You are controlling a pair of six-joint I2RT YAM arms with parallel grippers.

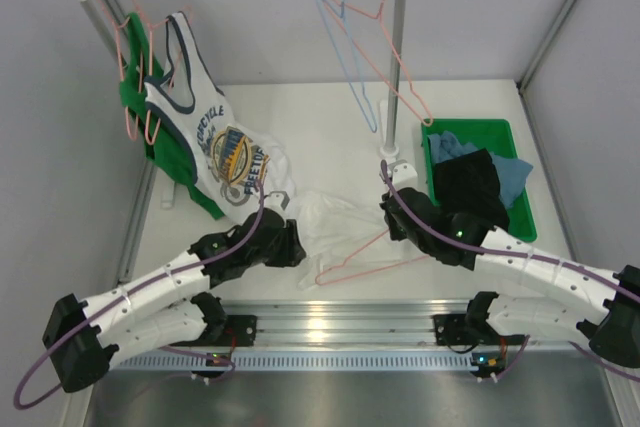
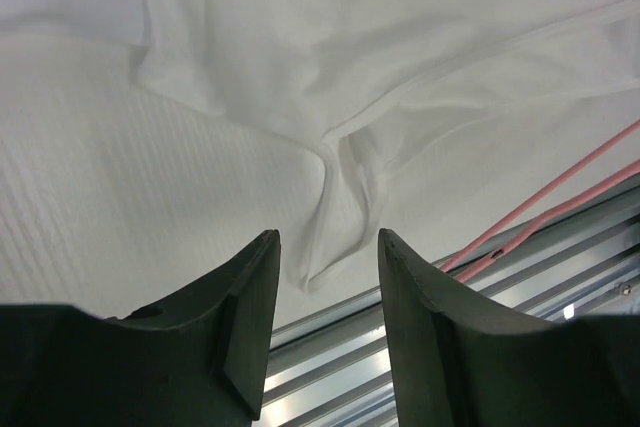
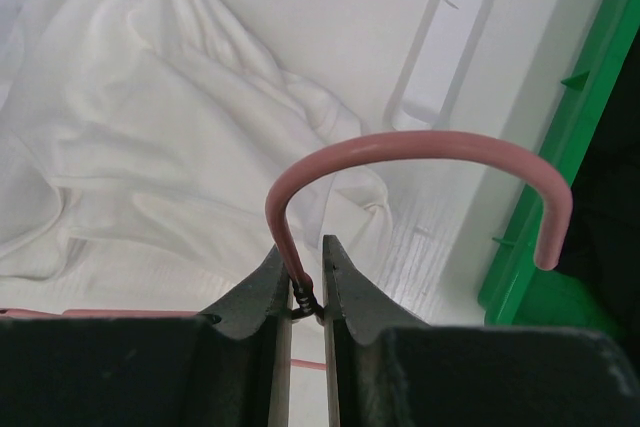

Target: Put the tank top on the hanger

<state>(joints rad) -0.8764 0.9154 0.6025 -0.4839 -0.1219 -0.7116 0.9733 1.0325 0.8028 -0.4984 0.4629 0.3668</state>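
1. Progress: early. The tank top [image 1: 335,219] is a crumpled heap on the bench [image 1: 320,117] and is not on the hanger [image 1: 352,265]. No strap is visibly threaded over a hanger arm.
2. Done so far: the right gripper [image 1: 392,215] has the hanger. Its fingers [image 3: 250,307] are clamped on the twisted neck just below the hook.
3. Left gripper [image 1: 292,245]: its fingers [image 2: 240,317] are apart with nothing between them. They hang just above a narrow fold of white fabric at the heap's near edge. This looks like a pre-grasp on that fold, though that is only a judgement.
4. Left to do: grip a strap or opening, feed a hanger arm through, and seat both shoulders.
5. Location: the tank top sits mid-bench between the two grippers, close to the front aluminium rail [image 1: 330,322]. It meets the hanger wire, but whether the wire runs over or under the cloth cannot be told.
6. Hanger heading: the hook points right, toward the green tray [image 1: 470,127]. The triangular body spreads from the neck toward the near left.
7. Hanger long axis: the bottom bar runs roughly left-right along the near edge, with its right end slightly farther back.
8. Tank top axis: it is too bunched to read, so neither the hem nor the neck direction can be made out.
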